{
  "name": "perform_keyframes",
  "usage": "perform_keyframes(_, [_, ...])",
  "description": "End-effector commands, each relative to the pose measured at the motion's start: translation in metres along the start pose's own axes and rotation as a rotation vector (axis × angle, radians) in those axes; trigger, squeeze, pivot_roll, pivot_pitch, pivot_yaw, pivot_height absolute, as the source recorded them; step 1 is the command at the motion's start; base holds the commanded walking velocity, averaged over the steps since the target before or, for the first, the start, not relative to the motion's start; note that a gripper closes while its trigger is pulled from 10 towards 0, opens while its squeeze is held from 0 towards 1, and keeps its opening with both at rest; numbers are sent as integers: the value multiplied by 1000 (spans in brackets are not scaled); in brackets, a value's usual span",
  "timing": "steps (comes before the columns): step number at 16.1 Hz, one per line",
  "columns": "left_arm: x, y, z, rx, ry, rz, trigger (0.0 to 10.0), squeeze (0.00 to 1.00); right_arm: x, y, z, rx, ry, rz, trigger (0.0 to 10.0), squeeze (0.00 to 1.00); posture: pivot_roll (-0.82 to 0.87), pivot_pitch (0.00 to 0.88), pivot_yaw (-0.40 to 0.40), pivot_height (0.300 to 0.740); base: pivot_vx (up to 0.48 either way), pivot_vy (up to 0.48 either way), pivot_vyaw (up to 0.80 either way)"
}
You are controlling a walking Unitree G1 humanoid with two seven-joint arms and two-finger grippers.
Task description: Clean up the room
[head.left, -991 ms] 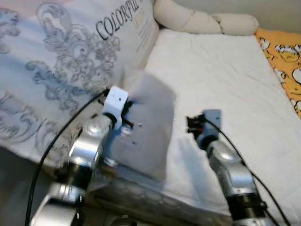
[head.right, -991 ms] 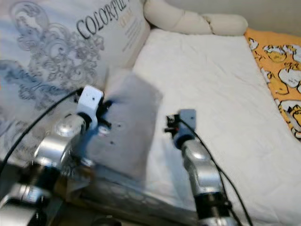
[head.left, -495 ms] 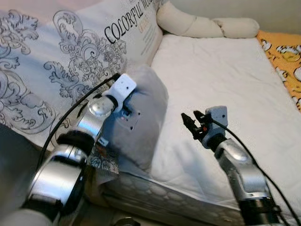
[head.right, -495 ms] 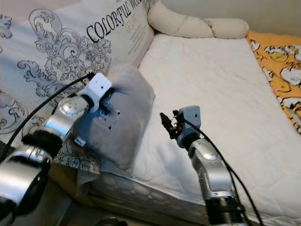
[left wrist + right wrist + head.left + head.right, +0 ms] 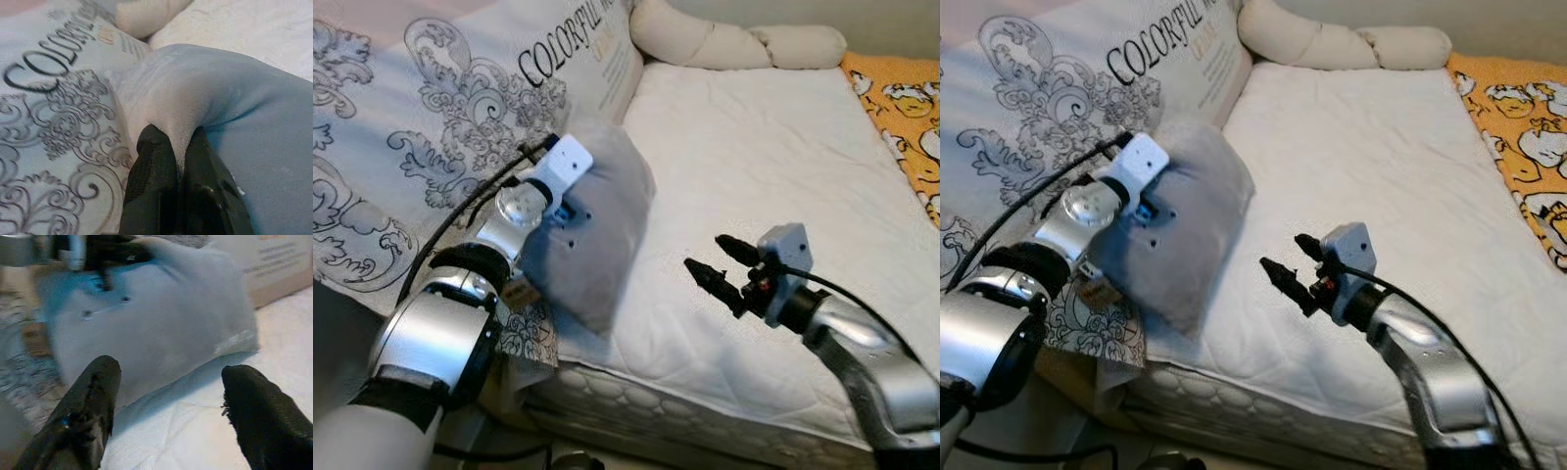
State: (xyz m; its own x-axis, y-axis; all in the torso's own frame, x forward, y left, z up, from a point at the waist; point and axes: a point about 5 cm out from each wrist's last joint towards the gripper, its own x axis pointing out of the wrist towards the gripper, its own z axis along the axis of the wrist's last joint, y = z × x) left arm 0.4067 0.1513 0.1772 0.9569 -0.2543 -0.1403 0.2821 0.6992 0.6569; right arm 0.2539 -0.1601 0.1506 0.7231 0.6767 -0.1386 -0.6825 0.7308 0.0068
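A soft grey pillow (image 5: 597,230) lies puffed at the bed's (image 5: 773,147) edge. The left end effector (image 5: 176,161) pinches a fold of its fabric tight. The right end effector (image 5: 710,264) hovers wide apart just beside it, touching nothing.

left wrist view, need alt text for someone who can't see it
The left gripper, its two black fingers shut, pinches a fold of a soft grey pillow that lies on a bed. Beside it lies a pale duvet printed with grey scrollwork and large dark letters, with a cream bolster and white mattress cover beyond.
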Motion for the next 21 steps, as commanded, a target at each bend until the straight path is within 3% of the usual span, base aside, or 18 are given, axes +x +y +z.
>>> perform_keyframes(1, [3,11,15,38,-54,44,10000,0,-6,3,6,-1,-2,24,10000,1000,-253,0,95,740,0,0,0])
perform_keyframes(5, [2,-3,1,112,16,68,10000,0,-30,13,7,-4,73,16,10000,1000,-346,0,90,740,0,0,0])
perform_keyframes(8, [-1,-12,-12,149,64,43,10000,0,-34,18,8,4,89,16,10000,1000,-369,0,85,740,0,0,0])
perform_keyframes(9, [-2,-11,-14,148,72,54,10000,141,-34,20,8,6,91,16,10000,1000,-370,0,81,740,0,0,0])
perform_keyframes(10, [-3,-7,-16,150,76,72,10000,1000,-33,21,8,3,92,17,10000,1000,-362,0,77,740,0,0,0])
perform_keyframes(16, [-14,27,-31,171,117,148,10000,1000,-5,18,7,-4,40,26,10000,1000,-260,0,77,740,0,0,0])
perform_keyframes(17, [-14,33,-29,86,100,147,10000,1000,0,16,5,7,29,19,10000,1000,-204,0,70,740,0,0,0])
perform_keyframes(18, [-14,35,-26,-53,72,133,10000,1000,6,14,3,15,20,0,10000,1000,-163,0,63,740,0,0,0])
perform_keyframes(19, [-12,33,-23,-296,43,108,10000,1000,12,8,-4,23,18,-67,10000,1000,-125,0,57,740,0,0,0])
perform_keyframes(21, [-10,23,-17,-509,-41,61,10000,1000,19,0,-11,33,10,-160,10000,1000,-80,0,41,740,0,0,0])
